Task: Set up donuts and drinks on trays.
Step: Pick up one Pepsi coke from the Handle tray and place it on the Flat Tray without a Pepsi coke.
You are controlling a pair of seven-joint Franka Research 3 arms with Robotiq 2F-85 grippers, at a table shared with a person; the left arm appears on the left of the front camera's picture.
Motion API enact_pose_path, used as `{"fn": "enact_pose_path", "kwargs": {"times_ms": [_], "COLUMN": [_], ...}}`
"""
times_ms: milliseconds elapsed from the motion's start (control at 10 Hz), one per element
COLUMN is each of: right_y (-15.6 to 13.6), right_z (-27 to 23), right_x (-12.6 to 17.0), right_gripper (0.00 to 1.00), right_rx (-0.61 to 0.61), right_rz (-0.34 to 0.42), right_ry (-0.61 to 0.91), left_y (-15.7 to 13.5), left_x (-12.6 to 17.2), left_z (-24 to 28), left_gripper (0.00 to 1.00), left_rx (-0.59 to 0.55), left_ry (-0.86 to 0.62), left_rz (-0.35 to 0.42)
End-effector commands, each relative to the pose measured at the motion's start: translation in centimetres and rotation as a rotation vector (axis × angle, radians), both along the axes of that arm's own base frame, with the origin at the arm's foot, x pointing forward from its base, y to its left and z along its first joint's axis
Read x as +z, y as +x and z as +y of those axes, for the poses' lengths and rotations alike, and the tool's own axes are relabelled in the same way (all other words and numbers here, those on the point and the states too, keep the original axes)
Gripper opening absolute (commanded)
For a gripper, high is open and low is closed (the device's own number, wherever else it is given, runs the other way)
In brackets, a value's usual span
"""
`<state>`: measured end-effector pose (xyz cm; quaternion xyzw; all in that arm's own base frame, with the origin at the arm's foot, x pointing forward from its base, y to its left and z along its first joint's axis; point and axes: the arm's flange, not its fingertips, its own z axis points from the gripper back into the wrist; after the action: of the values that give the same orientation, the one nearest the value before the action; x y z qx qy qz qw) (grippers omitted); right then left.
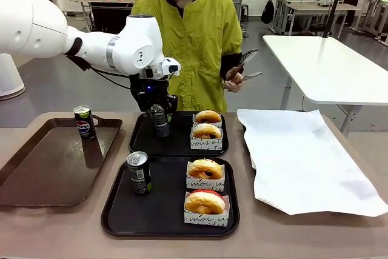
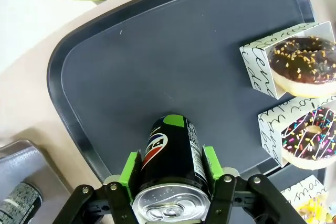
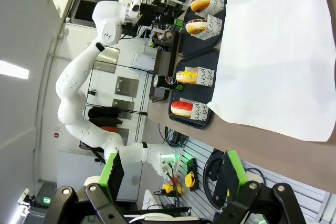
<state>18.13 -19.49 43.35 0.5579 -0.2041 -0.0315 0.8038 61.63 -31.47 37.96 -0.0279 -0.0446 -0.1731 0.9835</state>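
Where the left gripper (image 1: 159, 110) comes down over the far tray (image 1: 145, 141), its fingers are largely masked by the wrist in the front view, and the can (image 1: 160, 121) it carries shows whole, top included. From the left wrist, the green pads (image 2: 130, 169) are seen clamped on both sides of that can (image 2: 172, 156), which stands upright at the near left part of the tray (image 2: 131, 66); whether its base touches the tray cannot be told. Two chocolate donuts (image 2: 303, 62) in paper holders sit at the tray's right side, one cut off by the picture edge. The left arm reaches across from the left, wrist pointing down.

The right gripper (image 3: 173, 174) hangs well off the table, jaws wide apart, holding nothing.

On the near tray (image 1: 121, 210) stand a second can (image 1: 139, 172) and two donuts (image 1: 205, 201). A third can (image 1: 83, 122) stands on the brown tray (image 1: 36, 174). The person holds tongs (image 1: 242, 65) in one hand (image 1: 234, 80).
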Motion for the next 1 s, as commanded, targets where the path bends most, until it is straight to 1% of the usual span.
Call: {"fn": "enact_pose_path", "kwargs": {"times_ms": [0, 100, 200, 300, 400, 500, 700, 900], "right_y": [0.2, 0.2, 0.2, 0.2, 0.2, 0.2, 0.2, 0.2], "right_z": [0.0, 0.0, 0.0, 0.0, 0.0, 0.0, 0.0, 0.0], "right_x": [0.1, 0.1, 0.1, 0.1, 0.1, 0.1, 0.1, 0.1], "right_gripper": [1.00, 1.00, 1.00, 1.00, 1.00, 1.00, 1.00, 1.00], "right_rx": [-0.003, -0.003, -0.003, -0.003, -0.003, -0.003, -0.003, -0.003], "right_rz": [-0.027, -0.027, -0.027, -0.027, -0.027, -0.027, -0.027, -0.027], "right_ry": [0.021, 0.021, 0.021, 0.021, 0.021, 0.021, 0.021, 0.021], "left_y": [0.5, 0.1, 0.1, 0.0, -0.5, -1.3, -2.7, -5.0], "left_x": [0.7, 0.7, 1.2, 1.8, 2.5, 3.0, 4.6, 6.2], "left_z": [-0.7, -0.7, -0.8, -0.9, -1.0, -0.9, -1.1, -1.0], "left_gripper": [0.59, 0.79, 0.79, 0.99, 0.82, 1.00, 1.00, 1.00], "left_rx": [0.030, 0.036, 0.028, 0.019, 0.012, 0.016, 0.024, 0.060], "left_ry": [0.031, 0.027, 0.024, 0.020, 0.010, 0.008, 0.012, 0.007], "left_rz": [-0.001, 0.001, 0.004, 0.000, -0.009, -0.016, -0.019, 0.006]}}
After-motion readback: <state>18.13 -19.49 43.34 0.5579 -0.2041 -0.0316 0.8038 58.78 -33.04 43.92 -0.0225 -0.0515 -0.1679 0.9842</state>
